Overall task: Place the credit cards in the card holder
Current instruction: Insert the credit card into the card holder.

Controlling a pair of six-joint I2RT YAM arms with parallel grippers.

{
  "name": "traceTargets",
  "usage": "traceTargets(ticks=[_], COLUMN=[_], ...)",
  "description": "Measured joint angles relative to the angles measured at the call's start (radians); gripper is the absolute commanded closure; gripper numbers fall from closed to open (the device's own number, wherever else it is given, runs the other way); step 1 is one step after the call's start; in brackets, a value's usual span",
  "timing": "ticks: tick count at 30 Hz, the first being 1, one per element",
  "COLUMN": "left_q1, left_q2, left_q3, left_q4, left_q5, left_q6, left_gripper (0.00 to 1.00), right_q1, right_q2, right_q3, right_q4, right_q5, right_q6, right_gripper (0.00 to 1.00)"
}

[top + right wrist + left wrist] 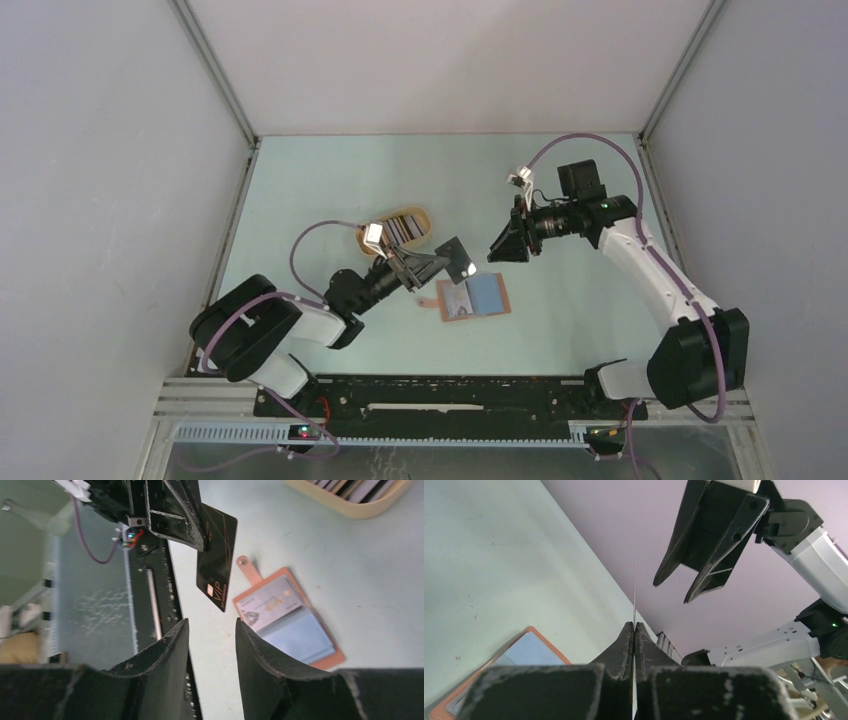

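Card (217, 562) clamped in left hand (634, 626), top hidden; right hand (212, 623) apart, empty; tray (352, 511) cut off.

You'll see a glossy black plastic card (217, 555) (gold print, faintly reflective), a matt, leather-like card holder (300, 632), and a smooth matt table (350, 570), lightly speckled.

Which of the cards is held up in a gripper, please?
The black VIP card, pinched by the left gripper; the others lie in the tray and the card holder.
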Motion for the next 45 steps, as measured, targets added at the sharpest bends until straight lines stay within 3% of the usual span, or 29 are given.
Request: traceTargets(ticks=[6, 10, 19, 23, 32, 45], left_q1=[0.034, 0.034, -0.005, -0.024, -0.017, 0.015], left_q2=[0.029, 0.053, -0.035, -0.037, 0.038, 0.102], left_q3=[-0.002, -0.001, 0.062, 0.124, 0.164, 0.182], left_q4=[-0.029, -0.138, -0.621, -0.729, -0.788, -0.779], left_q5=[0.14, 0.197, 0.108, 0.082, 0.11, 0.228], left_q6=[-0.01, -0.006, 0.138, 0.172, 0.163, 0.105], left_gripper=[1.0, 1.0, 1.0, 1.0, 1.0, 1.0], right_q1=[-0.009, -0.013, 0.003, 0.021, 0.068, 0.121], right_q2=[-0.08, -0.064, 0.159, 0.25, 0.383, 0.504], right_q3=[0.0, 0.0, 0.0, 0.008, 0.061, 0.11], right_q4=[-0.015, -0.015, -0.022, -0.054, -0.113, -0.159], right_q5=[0.125, 0.161, 0.268, 0.314, 0.377, 0.469], right_q6=[-0.085, -0.104, -0.094, -0.095, -0.096, -0.097], right_gripper=[0.55, 0.54, 0.55, 0.55, 0.57, 0.68])
